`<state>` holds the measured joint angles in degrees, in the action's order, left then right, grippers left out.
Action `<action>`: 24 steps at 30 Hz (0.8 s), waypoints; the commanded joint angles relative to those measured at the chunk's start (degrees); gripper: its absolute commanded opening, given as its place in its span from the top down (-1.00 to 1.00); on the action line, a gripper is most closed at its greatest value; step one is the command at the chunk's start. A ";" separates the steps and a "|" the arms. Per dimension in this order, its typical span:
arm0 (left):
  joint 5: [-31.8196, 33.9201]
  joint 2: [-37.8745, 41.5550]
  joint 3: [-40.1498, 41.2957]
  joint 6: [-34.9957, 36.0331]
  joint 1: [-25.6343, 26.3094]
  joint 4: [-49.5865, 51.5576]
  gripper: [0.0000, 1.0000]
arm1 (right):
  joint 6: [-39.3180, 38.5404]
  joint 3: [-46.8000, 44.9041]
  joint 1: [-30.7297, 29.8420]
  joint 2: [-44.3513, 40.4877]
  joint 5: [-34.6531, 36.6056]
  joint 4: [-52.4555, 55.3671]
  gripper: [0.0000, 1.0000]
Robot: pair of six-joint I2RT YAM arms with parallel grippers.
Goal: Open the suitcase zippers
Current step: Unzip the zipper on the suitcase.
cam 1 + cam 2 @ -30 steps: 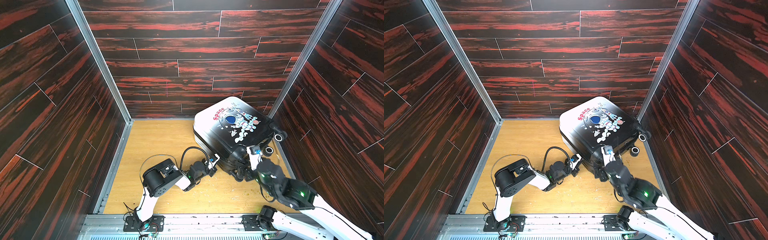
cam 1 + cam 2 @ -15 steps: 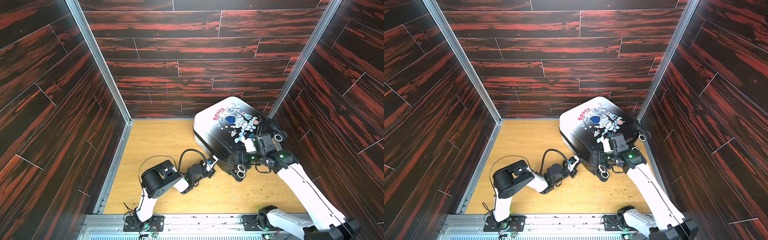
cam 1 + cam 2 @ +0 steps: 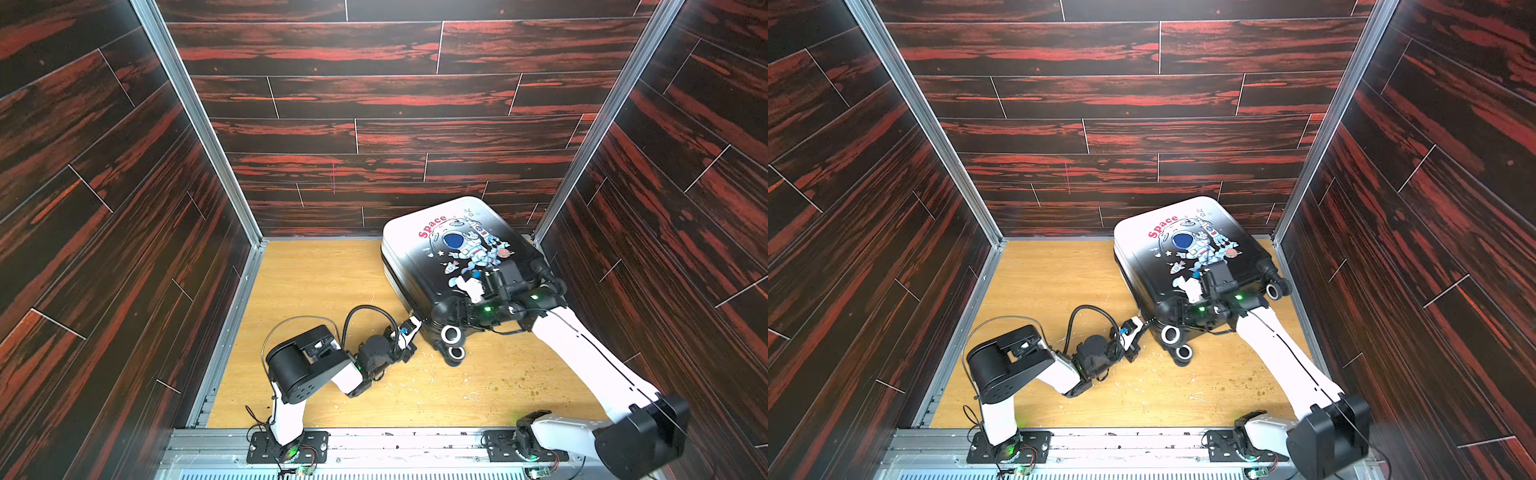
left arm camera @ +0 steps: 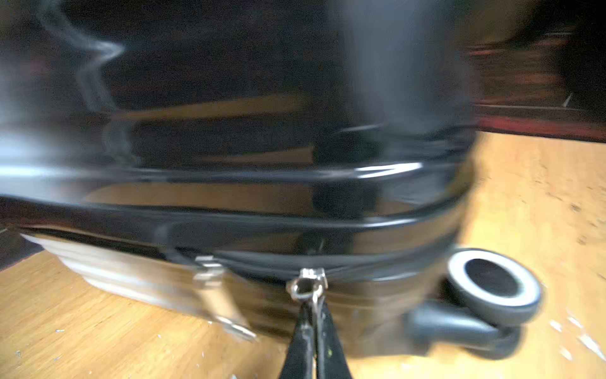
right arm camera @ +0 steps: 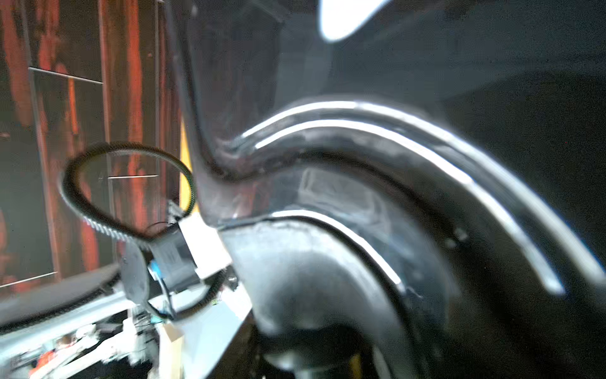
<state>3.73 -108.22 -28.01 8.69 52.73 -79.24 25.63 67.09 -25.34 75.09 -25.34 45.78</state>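
Over the black wheel end of the suitcase [image 3: 419, 259] [image 3: 1148, 257] is now the right gripper [image 3: 484, 280] [image 3: 1204, 282], at the wheel-side edge of the astronaut print. One second before, this arm was in front of the suitcase and covered the near wheels [image 3: 451, 333]. Half a second before, it was already above the shell. If its jaws are open or closed I cannot tell: in both top views they are small and seen from behind, and the right wrist view gives only a blurred, glossy black corner of the suitcase.

At the near side seam of the suitcase the left gripper [image 3: 410, 326] [image 3: 1136, 326] [image 4: 314, 308] stays as before, with the jaws pressed fully together on a small metal zipper pull [image 4: 306, 285].

The suitcase lies flat with the print upward, turned slightly and a little further left than before. The back wall is just behind it and the metal corner post [image 3: 582, 137] is just beside it.

Its shell is hard and shiny, with ribbed sides and rounded corners, and it fades from white to black toward the wheels. The zipper track [image 4: 269, 262] is a thin dark band in the seam. A second flat metal tab [image 4: 213, 285], blurred, hangs beside the held pull. The wheels are black discs with pale grey rims. The bench [image 3: 324, 291] under the suitcase is light grained wood with small crumbs [image 3: 515, 382].
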 commanded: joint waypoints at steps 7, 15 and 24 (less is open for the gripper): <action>2.91 3.28 4.89 7.54 7.71 -1.60 1.00 | 8.04 6.42 -1.77 7.75 -1.04 -10.12 0.12; 7.98 4.03 4.30 13.35 11.92 -1.53 1.00 | 9.85 9.21 -1.77 12.05 -3.75 -11.14 0.00; 12.88 1.24 0.44 20.24 15.91 2.13 1.00 | 10.94 13.56 -3.17 16.49 -5.50 -11.34 -0.06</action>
<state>23.88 -106.06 -26.35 24.40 63.33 -79.99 36.45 77.91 -28.47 87.46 -31.22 46.30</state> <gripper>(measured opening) 0.050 0.531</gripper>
